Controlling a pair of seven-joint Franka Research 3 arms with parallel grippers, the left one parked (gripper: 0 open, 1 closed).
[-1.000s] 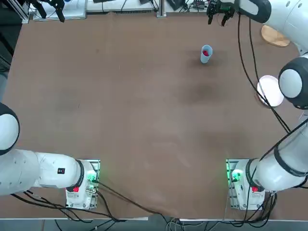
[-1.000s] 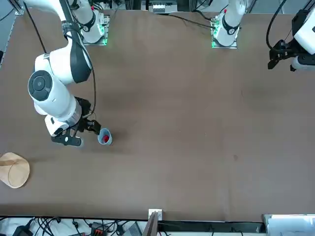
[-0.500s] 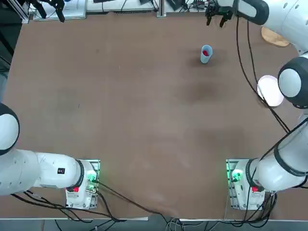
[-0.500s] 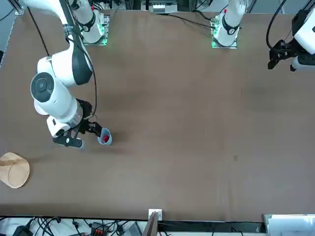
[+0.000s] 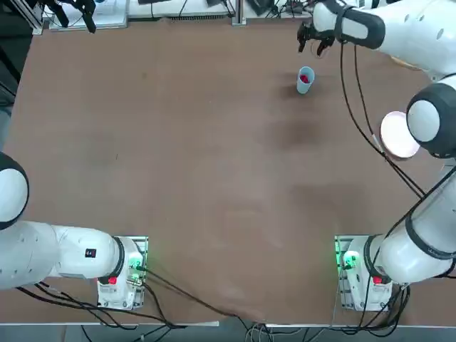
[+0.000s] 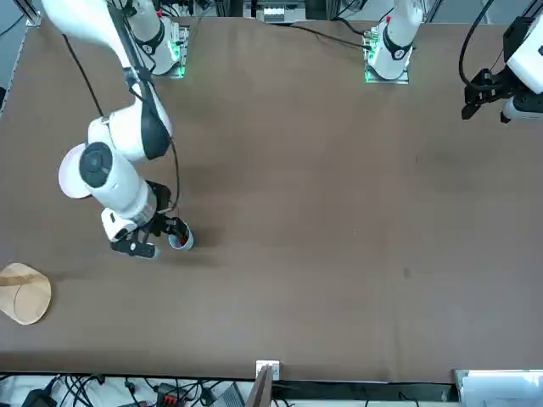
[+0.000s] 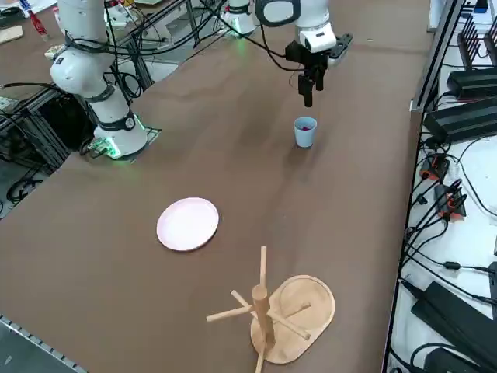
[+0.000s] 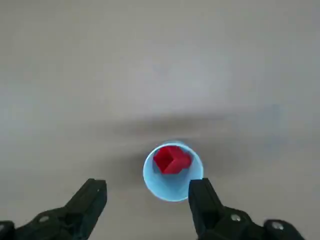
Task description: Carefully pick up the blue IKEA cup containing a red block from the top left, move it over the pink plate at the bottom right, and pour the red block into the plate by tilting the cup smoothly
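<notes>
This is a robotics laboratory, not a home or a kitchen. Two white robot arms point(image 5: 420, 121) are bolted by their bases point(image 5: 354, 271) to a large brown table point(image 5: 199, 164), and green lights glow on these bases. Many black cables point(image 7: 446, 256) and power adapters point(image 7: 458, 311) lie on a white surface at the right of the right side view. At the upper left of the same view stands a frame of metal profiles point(image 7: 39, 116). More cables point(image 6: 170, 394) hang at the lower edge of the front view.
</notes>
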